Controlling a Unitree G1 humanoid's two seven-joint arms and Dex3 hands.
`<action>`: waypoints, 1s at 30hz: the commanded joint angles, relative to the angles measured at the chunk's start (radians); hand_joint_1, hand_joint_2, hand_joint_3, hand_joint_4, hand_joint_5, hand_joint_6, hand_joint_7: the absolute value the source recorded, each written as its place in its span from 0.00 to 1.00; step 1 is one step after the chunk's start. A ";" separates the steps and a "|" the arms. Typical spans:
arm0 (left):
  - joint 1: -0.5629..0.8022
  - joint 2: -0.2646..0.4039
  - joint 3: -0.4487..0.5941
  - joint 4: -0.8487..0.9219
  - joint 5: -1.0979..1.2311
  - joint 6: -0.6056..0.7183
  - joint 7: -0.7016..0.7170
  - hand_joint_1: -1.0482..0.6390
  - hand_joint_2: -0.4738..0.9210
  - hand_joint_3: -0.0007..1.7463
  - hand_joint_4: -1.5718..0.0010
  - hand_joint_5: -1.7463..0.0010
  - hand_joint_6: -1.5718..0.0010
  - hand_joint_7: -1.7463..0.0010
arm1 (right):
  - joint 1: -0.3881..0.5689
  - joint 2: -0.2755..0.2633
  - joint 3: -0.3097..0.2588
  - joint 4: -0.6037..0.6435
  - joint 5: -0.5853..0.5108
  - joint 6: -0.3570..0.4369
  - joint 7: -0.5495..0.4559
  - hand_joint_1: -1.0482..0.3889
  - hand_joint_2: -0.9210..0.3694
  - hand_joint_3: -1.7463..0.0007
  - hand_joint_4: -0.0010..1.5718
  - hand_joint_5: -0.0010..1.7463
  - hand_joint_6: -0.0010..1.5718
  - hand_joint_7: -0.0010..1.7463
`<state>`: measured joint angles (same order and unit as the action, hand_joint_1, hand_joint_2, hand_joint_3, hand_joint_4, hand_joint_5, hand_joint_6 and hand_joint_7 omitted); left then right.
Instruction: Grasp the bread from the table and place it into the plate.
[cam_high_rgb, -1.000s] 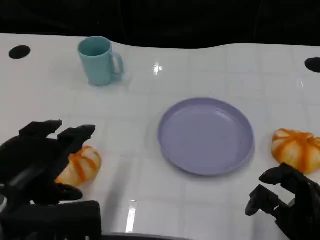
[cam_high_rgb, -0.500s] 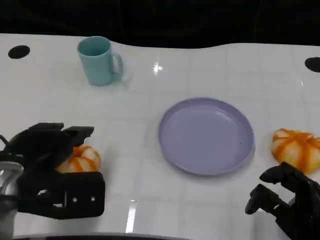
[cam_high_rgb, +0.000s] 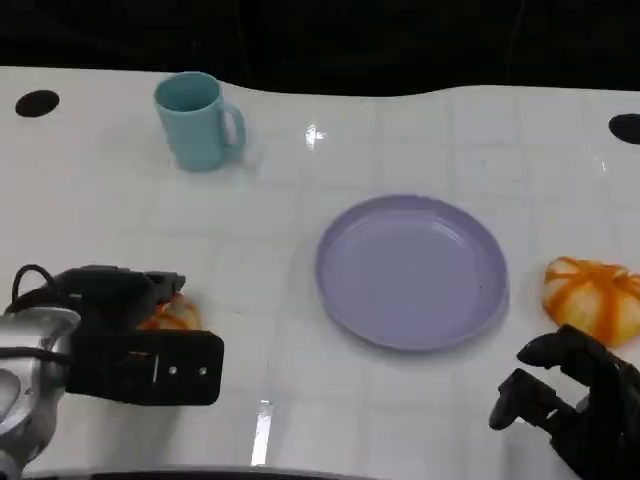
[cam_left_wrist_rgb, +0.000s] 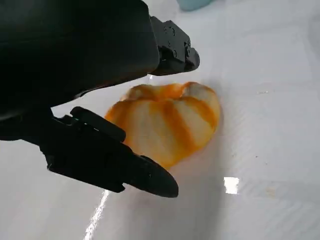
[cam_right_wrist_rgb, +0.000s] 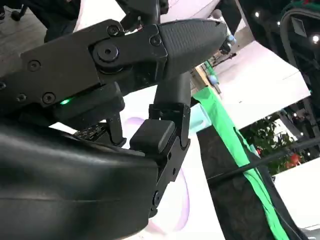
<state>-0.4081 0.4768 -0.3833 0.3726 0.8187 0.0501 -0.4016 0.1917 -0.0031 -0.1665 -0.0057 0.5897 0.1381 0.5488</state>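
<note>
An orange-striped bread roll (cam_high_rgb: 172, 316) lies on the white table at the lower left, mostly covered by my left hand (cam_high_rgb: 110, 330). In the left wrist view the roll (cam_left_wrist_rgb: 170, 120) sits on the table between my left hand's fingers (cam_left_wrist_rgb: 125, 170), which straddle it with their tips apart. The lilac plate (cam_high_rgb: 412, 270) stands bare in the middle of the table. A second striped roll (cam_high_rgb: 592, 298) lies right of the plate. My right hand (cam_high_rgb: 570, 400) hovers just in front of that roll, fingers loosely bent and holding nothing. Its fingers (cam_right_wrist_rgb: 165, 45) are black in the right wrist view.
A teal mug (cam_high_rgb: 197, 120) stands at the back left, well away from both hands. Two dark round holes (cam_high_rgb: 38, 102) mark the table's far corners. Open white table lies between the left roll and the plate.
My left hand has come down and forward over the left roll, hiding more of it. The roll, plate and right hand have stayed put.
</note>
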 joint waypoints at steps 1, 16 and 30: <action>-0.057 -0.013 -0.029 0.106 -0.006 -0.014 0.044 0.22 0.90 0.01 1.00 1.00 0.94 1.00 | 0.005 -0.003 -0.008 -0.004 0.000 -0.019 0.001 0.37 0.00 0.88 0.49 0.85 0.57 0.50; -0.181 -0.079 -0.094 0.437 -0.037 -0.084 0.189 0.29 0.93 0.01 0.97 0.99 0.92 0.99 | 0.008 -0.007 -0.007 -0.007 0.003 -0.019 0.001 0.37 0.00 0.87 0.48 0.85 0.55 0.50; -0.213 -0.095 -0.086 0.639 -0.120 -0.231 0.377 0.48 0.96 0.01 0.74 0.83 0.73 0.96 | 0.012 -0.010 -0.007 -0.019 0.008 -0.006 -0.001 0.37 0.00 0.87 0.47 0.85 0.55 0.50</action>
<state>-0.6465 0.3837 -0.4738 0.9718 0.7098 -0.1638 -0.0756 0.2004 -0.0036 -0.1650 -0.0169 0.5897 0.1284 0.5487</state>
